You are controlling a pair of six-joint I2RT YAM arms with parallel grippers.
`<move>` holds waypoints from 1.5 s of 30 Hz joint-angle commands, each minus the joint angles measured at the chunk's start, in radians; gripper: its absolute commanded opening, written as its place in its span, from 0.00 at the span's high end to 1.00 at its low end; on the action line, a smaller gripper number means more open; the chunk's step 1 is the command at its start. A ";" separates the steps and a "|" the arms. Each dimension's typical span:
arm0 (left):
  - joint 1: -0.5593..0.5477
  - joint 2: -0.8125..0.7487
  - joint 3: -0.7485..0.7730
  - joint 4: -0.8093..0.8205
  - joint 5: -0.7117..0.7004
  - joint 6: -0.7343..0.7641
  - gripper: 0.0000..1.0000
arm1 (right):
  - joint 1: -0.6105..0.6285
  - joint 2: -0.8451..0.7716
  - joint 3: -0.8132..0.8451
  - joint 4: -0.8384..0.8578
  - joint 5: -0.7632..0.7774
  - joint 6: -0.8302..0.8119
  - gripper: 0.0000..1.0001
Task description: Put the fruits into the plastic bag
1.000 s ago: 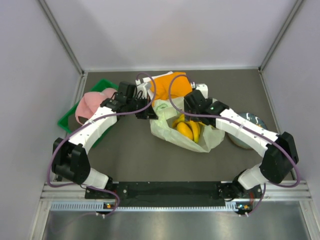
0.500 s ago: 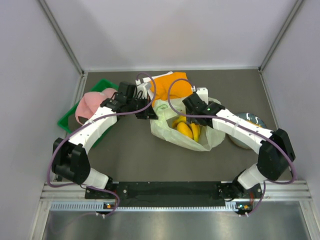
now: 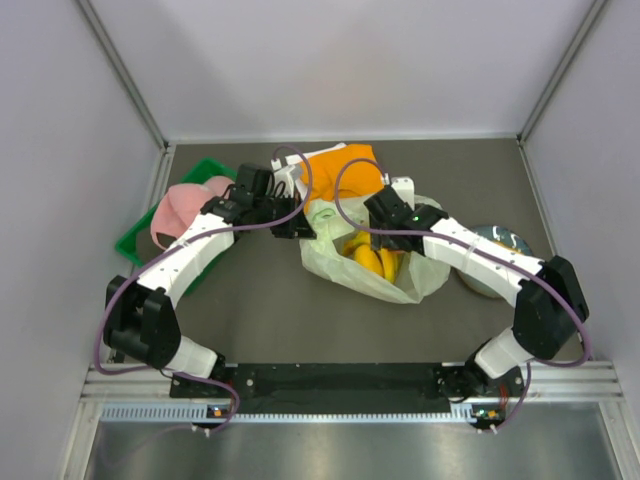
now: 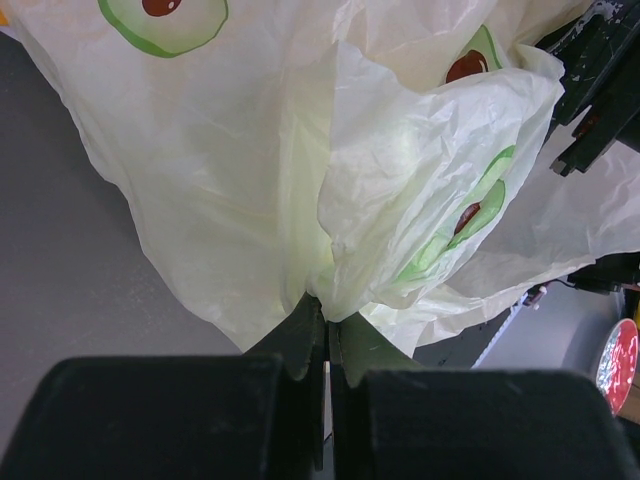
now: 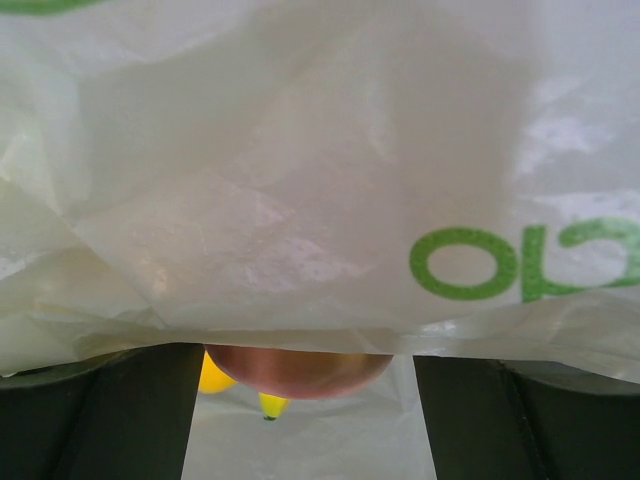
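The plastic bag [image 3: 345,262], pale green with avocado prints, lies in the middle of the table with its mouth towards the back. Yellow bananas [image 3: 375,258] lie inside it. My left gripper [image 3: 303,226] is shut on the bag's [image 4: 300,180] bunched edge and holds it up. My right gripper [image 3: 377,226] is at the bag's mouth, its jaws standing wide around a reddish-brown round fruit [image 5: 298,368]. The bag film [image 5: 320,170] drapes over the top of that fruit. Two banana tips [image 5: 268,404] show below it.
An orange cloth [image 3: 338,165] lies just behind the bag. A green tray [image 3: 133,243] with a pink cap [image 3: 183,207] stands at the left wall. A blue-grey plate [image 3: 497,268] sits at the right, partly under my right arm.
My right arm has moved down a little, bringing its gripper lower into the bag's mouth. The left arm and the bag edge it holds have not moved.
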 commanded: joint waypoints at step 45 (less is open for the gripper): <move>-0.018 -0.026 0.036 -0.001 0.004 0.015 1.00 | 0.031 -0.292 -0.020 0.243 -0.374 -0.095 0.15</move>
